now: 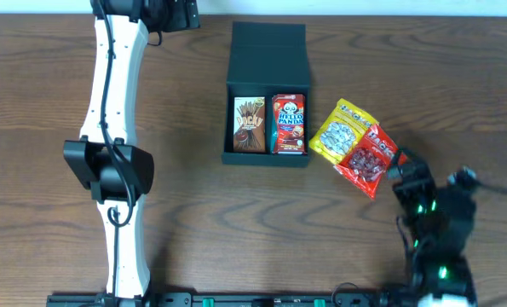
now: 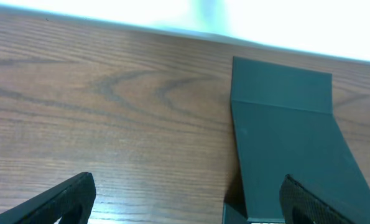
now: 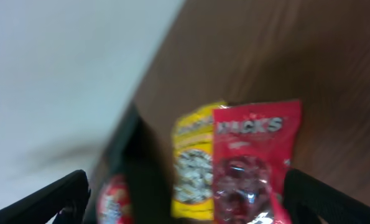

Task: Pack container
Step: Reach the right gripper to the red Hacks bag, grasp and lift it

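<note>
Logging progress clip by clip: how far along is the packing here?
Done: Pocky box and Hello Panda box stand side by side in the open container. In hand: nothing; the right gripper hovers open by the red bag. Left: red bag and yellow bag, both on the table, probably then the lid.

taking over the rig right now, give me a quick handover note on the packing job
Grippers: left gripper open, empty, over the table beside the container's lid; right gripper open, empty, close to the two bags.
Done: container has its lid open, with the Pocky box and Hello Panda box side by side inside.
Left: yellow bag and red bag, overlapping on the table on the right arm's side, not yet packed.
</note>
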